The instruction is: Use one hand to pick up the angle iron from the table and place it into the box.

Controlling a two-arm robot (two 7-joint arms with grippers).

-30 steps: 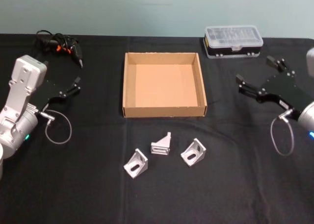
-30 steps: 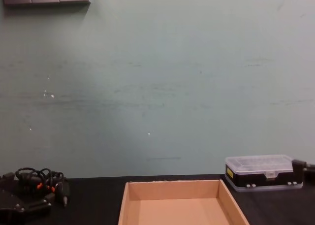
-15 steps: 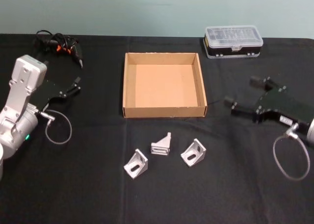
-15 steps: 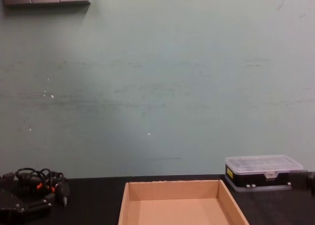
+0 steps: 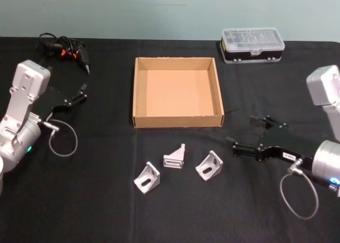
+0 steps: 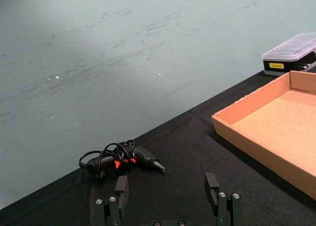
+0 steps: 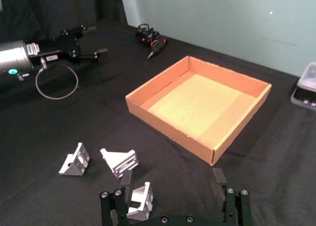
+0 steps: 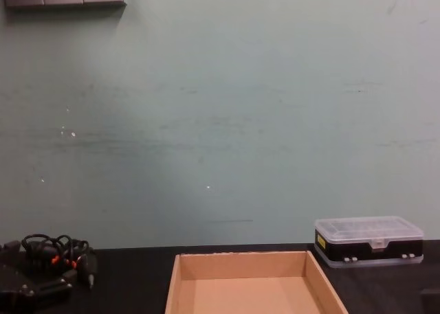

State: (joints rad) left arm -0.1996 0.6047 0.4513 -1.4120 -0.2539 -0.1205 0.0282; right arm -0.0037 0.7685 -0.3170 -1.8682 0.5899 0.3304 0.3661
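The right black multi-fingered tool hovered wide open and empty at 3 o'clock of the rightmost silver metal angle iron, near it but apart. This angle iron lay on the matte black tabletop, at 6 o'clock of the shallow tan cardboard box. The left tool, also open and empty, was at 9 o'clock of the box.

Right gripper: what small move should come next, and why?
Probably ease the right gripper leftward and down over the nearest angle iron. Its fingers are open and it hangs just right of that bracket, not yet around it, while the box holds nothing. The left gripper sits parked at the table's left side.
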